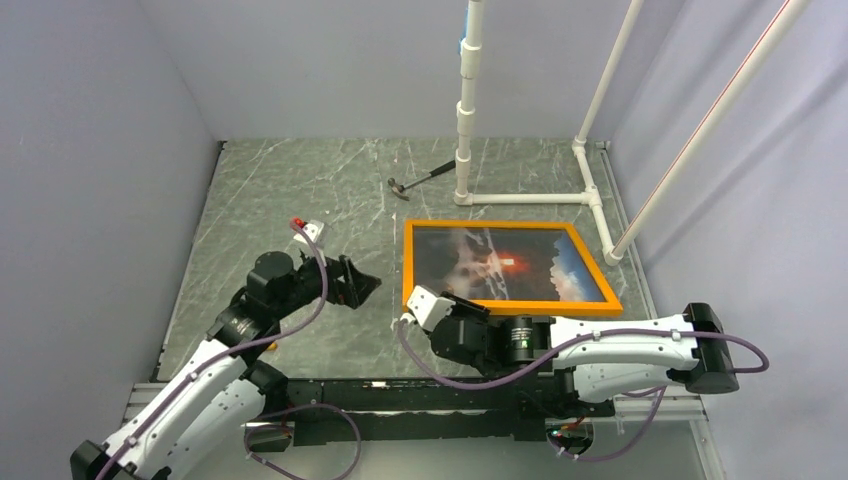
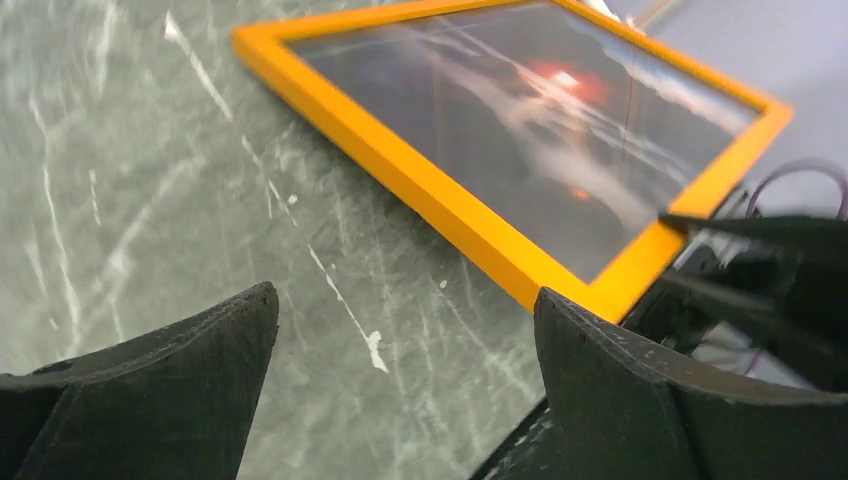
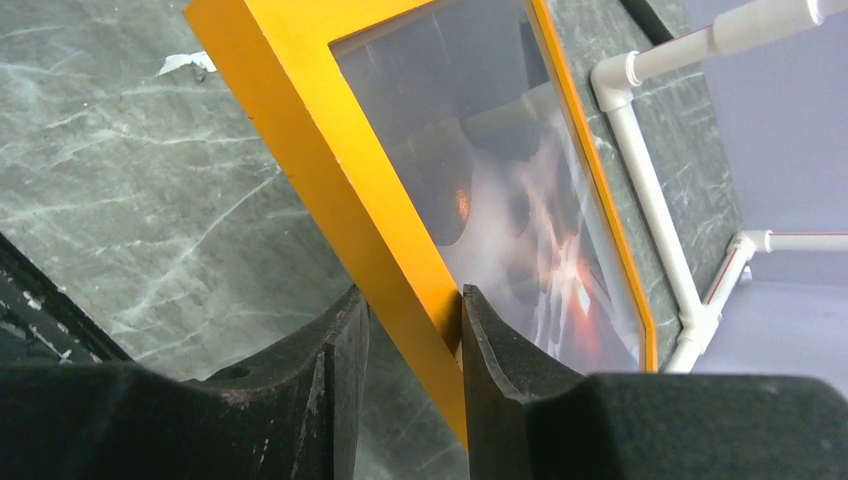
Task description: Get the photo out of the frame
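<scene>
The right jaws are pinching the frame at its near left corner, long side across the bench, while the left jaws are hovering wide open, apart, leftward.

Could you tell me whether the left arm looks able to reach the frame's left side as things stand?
Probably yes: the left gripper is open, with only bare table between it and the frame.

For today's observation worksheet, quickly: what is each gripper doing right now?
Left gripper: open, holding nothing.
Right gripper: closed on the edge of the frame.
</scene>
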You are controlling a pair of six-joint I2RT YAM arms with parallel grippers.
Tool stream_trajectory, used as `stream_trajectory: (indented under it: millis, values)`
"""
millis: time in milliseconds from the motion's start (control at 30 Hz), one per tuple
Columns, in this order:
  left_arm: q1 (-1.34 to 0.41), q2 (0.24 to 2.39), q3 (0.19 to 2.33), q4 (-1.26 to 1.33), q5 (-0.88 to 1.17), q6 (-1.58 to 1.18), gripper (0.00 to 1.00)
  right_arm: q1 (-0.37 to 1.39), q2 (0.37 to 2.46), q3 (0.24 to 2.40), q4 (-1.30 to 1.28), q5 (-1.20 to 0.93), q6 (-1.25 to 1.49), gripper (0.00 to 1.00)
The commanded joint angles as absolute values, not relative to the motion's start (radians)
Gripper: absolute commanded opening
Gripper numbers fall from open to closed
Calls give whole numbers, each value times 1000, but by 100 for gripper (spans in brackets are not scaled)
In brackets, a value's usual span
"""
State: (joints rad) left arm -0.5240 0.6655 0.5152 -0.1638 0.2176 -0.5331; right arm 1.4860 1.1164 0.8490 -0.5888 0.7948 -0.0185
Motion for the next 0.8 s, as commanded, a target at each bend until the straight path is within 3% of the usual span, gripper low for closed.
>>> stream_trajectory:
  millis: [0,167,367,767]
  values:
    - [-553,575,561,-180,385,-111,99,1436,1055,928,-585,705,10,0]
    - [-677,493,566,-162,363,266,99,1391,1049,934,-592,645,-28,0]
    - [-738,500,453,-76,484,603,99,1354,1048,934,-593,607,-49,0]
    - [-851,758,397,219,387,787,95,1306,1038,930,-579,554,-76,0]
